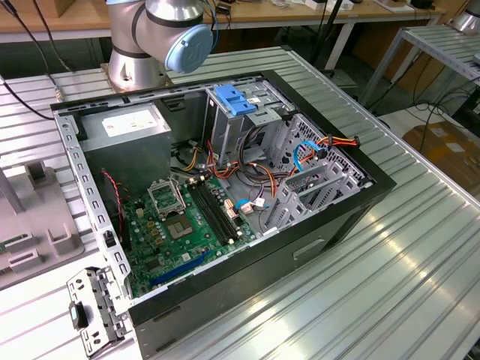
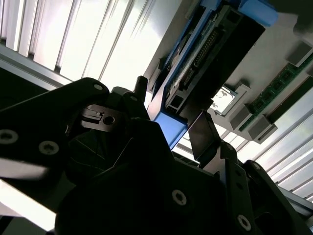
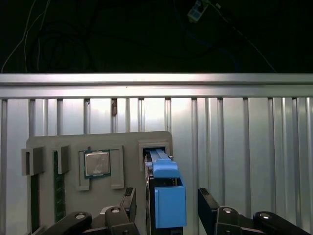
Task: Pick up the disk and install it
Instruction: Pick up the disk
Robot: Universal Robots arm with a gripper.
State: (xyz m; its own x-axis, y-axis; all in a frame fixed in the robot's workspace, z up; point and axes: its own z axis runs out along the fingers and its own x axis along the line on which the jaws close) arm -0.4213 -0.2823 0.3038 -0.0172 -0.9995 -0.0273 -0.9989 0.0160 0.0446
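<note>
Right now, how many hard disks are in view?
1. The disk stands on edge in a slot of the grey holder, flanked by the open gripper. Others may be hidden inside the computer case.

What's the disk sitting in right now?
The disk stands on edge in a slot of the grey tray, beside a processor chip. The open gripper straddles it. The slot's inside is covered by the disk.

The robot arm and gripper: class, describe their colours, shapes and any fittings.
The arm has thick silver-grey metal cylindrical joints with a round light-blue plastic cap. The gripper is black, with two flat angular fingers on linked bars dotted with silver screw heads.
</note>
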